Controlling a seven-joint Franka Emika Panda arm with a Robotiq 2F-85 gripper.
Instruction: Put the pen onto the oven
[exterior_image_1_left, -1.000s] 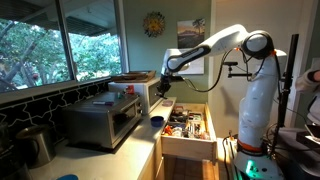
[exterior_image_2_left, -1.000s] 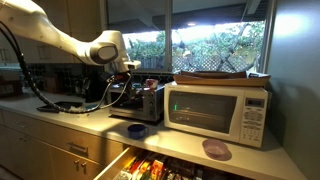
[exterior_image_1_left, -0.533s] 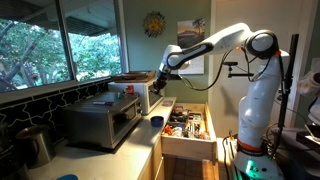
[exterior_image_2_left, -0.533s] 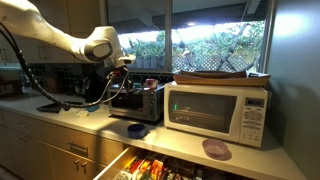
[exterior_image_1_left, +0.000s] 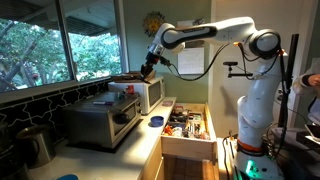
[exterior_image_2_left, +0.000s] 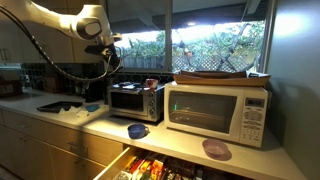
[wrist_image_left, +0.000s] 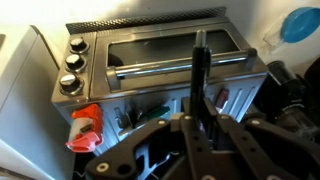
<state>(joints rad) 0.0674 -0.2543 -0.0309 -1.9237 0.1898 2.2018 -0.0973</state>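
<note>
The tool is clamped on the dark pen, which sticks out past its fingertips. The wrist view looks down past the pen at the oven. In an exterior view the tool hangs well above the oven on the bench.

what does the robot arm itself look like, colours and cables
The arm is glossy white, built of rounded segments with dark bands at the joints. Its end effector is black with dark jointed linkages, and black cables hang in a loop from it.
</note>
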